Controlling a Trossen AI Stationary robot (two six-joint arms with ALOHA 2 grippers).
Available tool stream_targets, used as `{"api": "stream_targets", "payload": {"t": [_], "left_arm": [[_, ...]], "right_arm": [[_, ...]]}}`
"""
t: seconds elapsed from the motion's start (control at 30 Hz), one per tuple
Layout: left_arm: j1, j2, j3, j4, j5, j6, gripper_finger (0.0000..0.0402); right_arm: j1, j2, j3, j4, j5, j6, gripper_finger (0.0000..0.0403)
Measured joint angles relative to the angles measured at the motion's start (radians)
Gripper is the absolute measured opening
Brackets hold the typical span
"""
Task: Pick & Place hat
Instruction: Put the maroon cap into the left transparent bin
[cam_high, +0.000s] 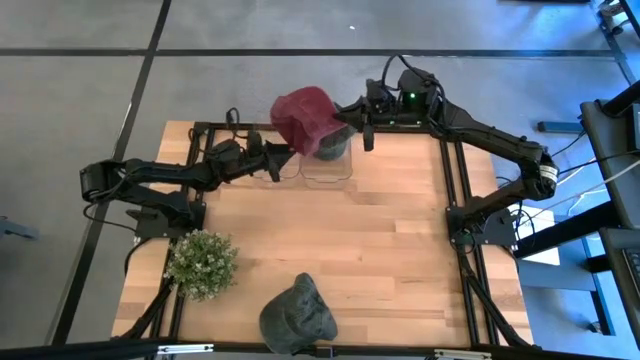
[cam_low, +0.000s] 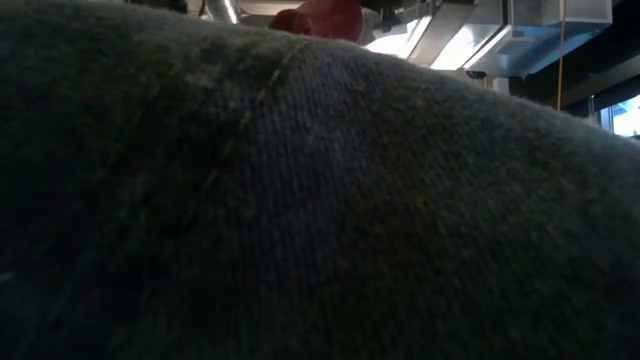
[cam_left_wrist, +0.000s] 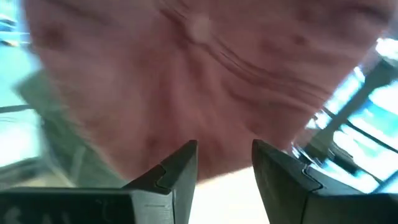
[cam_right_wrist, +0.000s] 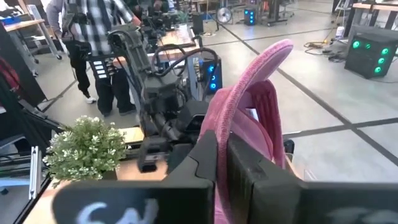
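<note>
A dark red hat (cam_high: 303, 118) hangs in the air over the table's far edge, above a clear box (cam_high: 328, 166). My right gripper (cam_high: 345, 118) comes in from the far right and is shut on it; the right wrist view shows the pink cloth (cam_right_wrist: 249, 106) rising between its fingers. My left gripper (cam_high: 288, 158) reaches in from the left, just below the hat, and is open. In the left wrist view the hat (cam_left_wrist: 199, 74) fills the picture beyond the gripper (cam_left_wrist: 224, 149). A second, grey hat (cam_high: 297, 315) lies on the table's near edge. My right gripper pinches the red hat's edge (cam_right_wrist: 219, 115) between its two fingers (cam_right_wrist: 205, 158), coming level from the table's right side. A single edge of cloth, the brim, is in the hold. The hat is lifted clear and hangs to the left of the fingers. My left gripper: I cannot tell whether it touches the hat.
A potted plant (cam_high: 203, 263) with small white flowers stands near the table's left edge. The grey hat (cam_low: 300, 200) blocks nearly all of the low view, with the red hat (cam_low: 325, 18) showing above it. A person (cam_right_wrist: 99, 37) stands in the room beyond.
</note>
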Motion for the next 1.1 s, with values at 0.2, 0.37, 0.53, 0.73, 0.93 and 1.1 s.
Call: {"api": "stream_targets", "payload": {"t": [0.2, 0.37, 0.53, 0.73, 0.93, 1.1], "left_arm": [[0.000, 0.000, 0.000, 0.000, -0.045, -0.007, 0.0148], [-0.002, 0.000, 0.000, 0.000, -0.038, -0.009, 0.0150], [-0.002, 0.000, 0.000, 0.000, -0.037, -0.046, 0.0150], [-0.002, 0.000, 0.000, 0.015, -0.037, -0.046, 0.0150], [-0.002, 0.000, 0.000, -0.003, -0.030, -0.067, 0.0150], [-0.002, 0.000, 0.000, -0.016, -0.101, -0.069, 0.0150]], "right_arm": [[0.011, -0.004, 0.000, 0.010, -0.006, -0.001, 0.0017], [0.014, -0.004, 0.000, 0.019, 0.000, -0.026, 0.0017], [0.013, -0.004, 0.000, 0.026, 0.057, -0.051, 0.0017], [0.013, -0.004, 0.000, 0.094, 0.065, -0.050, 0.0017], [0.013, -0.004, 0.000, 0.162, 0.062, -0.026, 0.0017], [0.021, -0.003, -0.001, 0.234, 0.009, 0.042, 0.0017]]}}
